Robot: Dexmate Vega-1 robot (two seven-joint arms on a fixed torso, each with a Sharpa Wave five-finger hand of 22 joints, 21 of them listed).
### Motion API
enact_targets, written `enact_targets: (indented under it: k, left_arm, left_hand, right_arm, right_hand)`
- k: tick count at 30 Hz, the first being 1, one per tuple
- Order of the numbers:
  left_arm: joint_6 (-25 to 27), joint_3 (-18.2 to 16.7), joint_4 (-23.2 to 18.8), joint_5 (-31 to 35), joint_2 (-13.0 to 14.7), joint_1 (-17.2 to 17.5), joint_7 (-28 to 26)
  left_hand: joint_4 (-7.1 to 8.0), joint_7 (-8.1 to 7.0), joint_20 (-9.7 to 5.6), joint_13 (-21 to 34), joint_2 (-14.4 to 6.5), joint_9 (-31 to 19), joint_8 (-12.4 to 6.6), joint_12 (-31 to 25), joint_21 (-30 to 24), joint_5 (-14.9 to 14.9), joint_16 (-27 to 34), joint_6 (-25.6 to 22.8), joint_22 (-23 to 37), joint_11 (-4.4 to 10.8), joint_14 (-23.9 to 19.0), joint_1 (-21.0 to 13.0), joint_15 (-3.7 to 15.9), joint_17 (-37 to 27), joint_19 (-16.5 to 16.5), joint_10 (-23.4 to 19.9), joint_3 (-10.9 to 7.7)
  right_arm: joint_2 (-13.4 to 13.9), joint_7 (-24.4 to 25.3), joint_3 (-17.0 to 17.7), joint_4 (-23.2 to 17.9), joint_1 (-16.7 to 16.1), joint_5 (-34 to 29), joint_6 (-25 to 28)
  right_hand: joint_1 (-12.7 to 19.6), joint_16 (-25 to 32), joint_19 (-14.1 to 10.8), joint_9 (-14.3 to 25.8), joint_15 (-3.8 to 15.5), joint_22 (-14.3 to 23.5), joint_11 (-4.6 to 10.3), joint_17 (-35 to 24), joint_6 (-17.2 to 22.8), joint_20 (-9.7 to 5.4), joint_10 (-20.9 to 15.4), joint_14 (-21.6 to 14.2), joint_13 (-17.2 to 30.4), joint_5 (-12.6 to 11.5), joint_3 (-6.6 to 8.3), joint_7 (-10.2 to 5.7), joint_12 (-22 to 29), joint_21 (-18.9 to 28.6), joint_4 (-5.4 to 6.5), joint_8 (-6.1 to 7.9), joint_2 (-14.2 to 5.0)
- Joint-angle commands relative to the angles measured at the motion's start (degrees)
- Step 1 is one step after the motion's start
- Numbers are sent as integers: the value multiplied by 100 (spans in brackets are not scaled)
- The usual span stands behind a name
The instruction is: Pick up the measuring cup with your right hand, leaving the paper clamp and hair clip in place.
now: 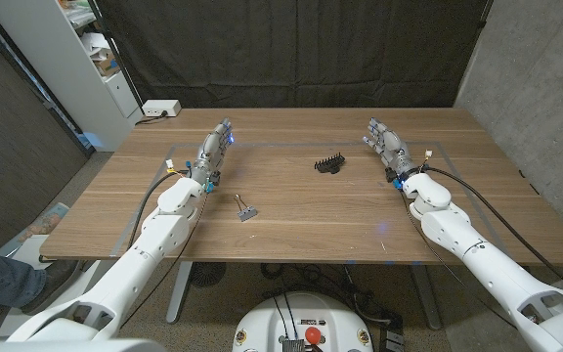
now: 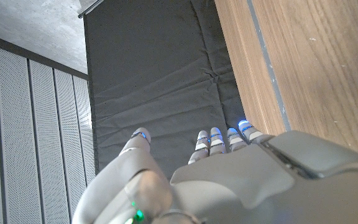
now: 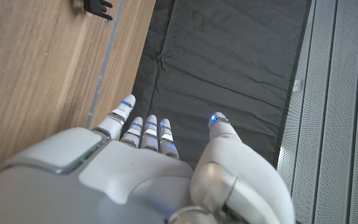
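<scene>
Cannot tell where the measuring cup lies. On the wooden table [image 1: 311,230], toward the far side and a little right of the middle, a black hair clip [image 1: 328,163], teeth up, touched by nothing; seen again at the top edge of the right wrist view [image 3: 97,6]. Nearer the front and left of the middle, a small paper clamp [image 1: 245,209] with its wire handles pointing away, well apart from the hair clip and from both hands.

To the right of the hair clip, near but apart from it, the right hand [image 1: 384,143] over the table, holding nothing, fingers [image 3: 146,132] stretched out and lying close side by side, thumb set apart from them.

Across on the left side, the left hand [image 1: 217,147] in much the same pose: nothing held, fingers [image 2: 219,138] straight and close together, thumb standing off to one side. Cannot tell whether either hand touches the wood.

At the far left corner of the table, a white box [image 1: 159,109] with a cable. Behind the table, a black curtain [image 1: 291,49].
</scene>
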State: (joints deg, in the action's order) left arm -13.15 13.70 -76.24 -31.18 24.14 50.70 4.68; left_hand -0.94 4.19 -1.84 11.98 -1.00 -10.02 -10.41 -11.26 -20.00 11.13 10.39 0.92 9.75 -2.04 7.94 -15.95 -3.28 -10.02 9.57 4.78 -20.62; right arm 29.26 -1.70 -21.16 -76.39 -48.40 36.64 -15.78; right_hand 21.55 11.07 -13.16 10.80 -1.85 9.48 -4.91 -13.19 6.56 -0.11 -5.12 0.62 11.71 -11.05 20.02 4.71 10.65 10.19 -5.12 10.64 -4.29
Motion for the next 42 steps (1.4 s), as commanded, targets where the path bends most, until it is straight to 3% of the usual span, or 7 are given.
enact_targets:
  k: [1,20,27,42]
  left_arm:
    - [83,-163,-71,155,-159,64,72]
    - [158,-130,-93,322,-270,41,25]
    - [193,-129,-187,333,-259,80,6]
    - [190,-106,-222,343,-283,79,-11]
  left_hand:
    - [-25,6,37,-9,-14,-18,-15,-26,19,27,20,19,22,-1,64,-40,-4,-29,225,36,-15]
    - [-37,2,76,-28,-29,-19,-17,-32,70,25,25,25,25,-3,67,-36,-6,-29,242,42,-8]
    - [-47,-5,-26,-40,-39,-19,-29,-46,85,25,31,-4,25,3,58,-37,-14,-28,194,15,-4]
    - [-61,-6,8,-52,-49,-20,-25,-41,132,24,28,4,26,14,72,-37,2,-28,210,36,3]
  right_arm:
    - [152,-82,49,-334,-76,36,79]
    - [299,-172,184,-566,-238,136,-56]
    - [267,-268,218,-528,-253,228,-146]
    - [373,-370,259,-605,-295,211,-245]
  right_hand:
    - [13,26,10,12,-48,27,-71,-12,46,-14,5,-2,18,-22,3,5,58,25,-2,44,-38]
    - [8,41,29,11,-59,27,-75,0,56,5,-2,-11,10,-20,-13,10,68,34,-13,51,-50]
    - [7,51,29,11,-58,27,-83,5,83,9,-23,-28,7,-20,-20,12,78,39,-18,61,-52]
    - [3,59,31,11,-59,28,-80,11,98,15,-32,-33,2,-18,-30,5,84,47,-23,66,-66]
